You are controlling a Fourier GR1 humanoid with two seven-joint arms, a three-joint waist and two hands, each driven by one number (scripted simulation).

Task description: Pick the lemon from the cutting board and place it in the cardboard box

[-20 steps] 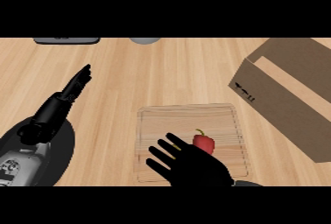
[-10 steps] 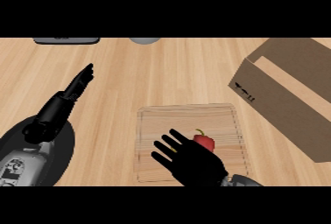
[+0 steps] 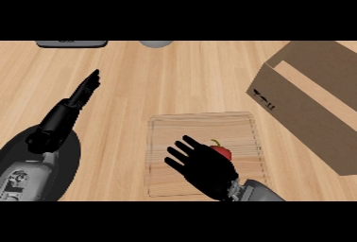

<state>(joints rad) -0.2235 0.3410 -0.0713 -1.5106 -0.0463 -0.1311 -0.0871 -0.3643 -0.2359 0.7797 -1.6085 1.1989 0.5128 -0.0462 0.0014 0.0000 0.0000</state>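
Right hand (image 3: 202, 165), fingers spread, hovers over the cutting board (image 3: 202, 125) beside a small red fruit (image 3: 222, 151). Cardboard box (image 3: 314, 99) at two o'clock, inside partly visible.

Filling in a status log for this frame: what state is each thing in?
right hand: open, fingers spread, over the cutting board.
left hand: open, fingers straight, resting at left.
red fruit: lying on the board, not grasped.
cutting board: flat on the counter.
cardboard box: standing apart at right.

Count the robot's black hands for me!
2. The left hand is over the counter at the left; the right hand is over the cutting board.
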